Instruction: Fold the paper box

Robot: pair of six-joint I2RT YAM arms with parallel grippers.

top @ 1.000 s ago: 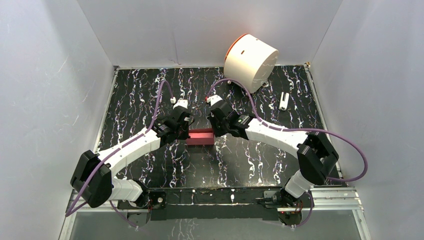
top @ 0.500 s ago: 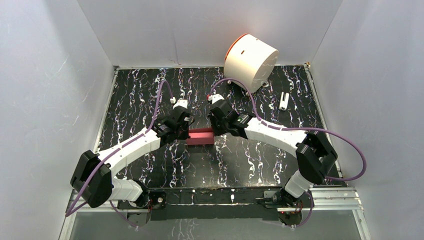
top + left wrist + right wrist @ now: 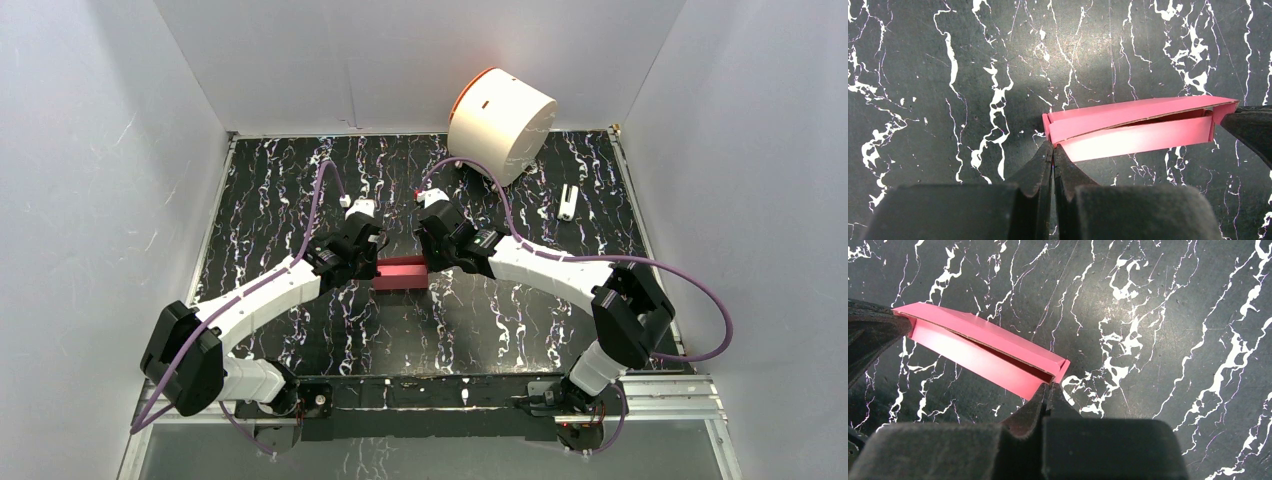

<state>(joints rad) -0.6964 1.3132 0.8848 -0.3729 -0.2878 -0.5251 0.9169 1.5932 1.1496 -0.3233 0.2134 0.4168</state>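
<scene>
The paper box [image 3: 400, 272] is a pink-red, long flat folded box between my two grippers at mid-table. In the left wrist view the paper box [image 3: 1133, 125] shows a slightly open seam along its length. My left gripper [image 3: 1052, 146] is shut, its tips pinching the box's left end corner. My right gripper [image 3: 1050, 386] is shut on the opposite end corner of the paper box [image 3: 983, 347]. From above, the left gripper [image 3: 375, 265] and right gripper [image 3: 428, 262] flank the box's ends.
A large white cylinder with an orange rim [image 3: 500, 120] lies on its side at the back right. A small white object [image 3: 568, 202] rests right of centre. White walls enclose the black marbled table [image 3: 280, 190] on three sides.
The right gripper's jaws closed the last small bit on the box's end. Arms and box have hardly moved.
</scene>
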